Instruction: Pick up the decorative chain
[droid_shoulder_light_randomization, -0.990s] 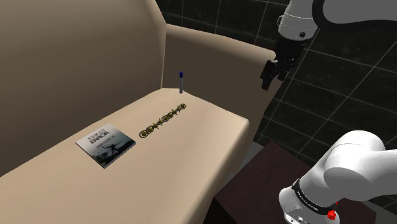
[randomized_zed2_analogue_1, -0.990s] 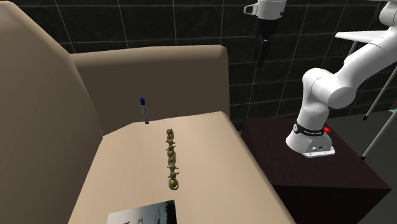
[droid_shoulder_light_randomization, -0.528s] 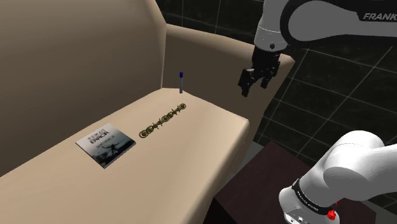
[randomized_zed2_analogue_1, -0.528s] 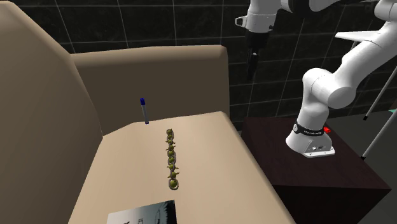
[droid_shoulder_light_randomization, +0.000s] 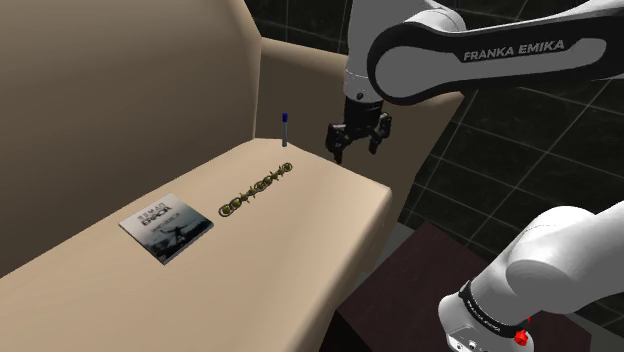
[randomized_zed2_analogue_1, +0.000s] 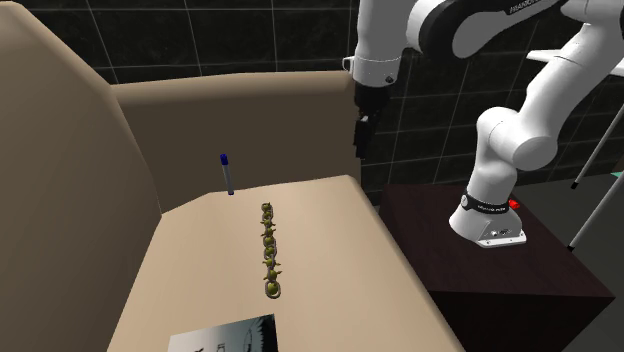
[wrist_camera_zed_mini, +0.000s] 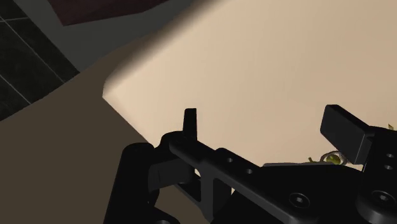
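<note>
Over the armrest (droid_shoulder_light_randomization: 300, 75) end of the sofa seat (droid_shoulder_light_randomization: 330, 215), the gripper (droid_shoulder_light_randomization: 357, 150) is hanging with its fingers spread and nothing between them. Within the last second it has been swinging in from beyond the armrest and dropping lower, so it is closing on the chain without yet standing over it. The chain (droid_shoulder_light_randomization: 255, 190) is lying untouched on the cushion in a straight line, between the upright pen (droid_shoulder_light_randomization: 285, 128) and the book (droid_shoulder_light_randomization: 167, 226). It is showing small dull-gold links with a greenish tint, thin and low-lying.
</note>
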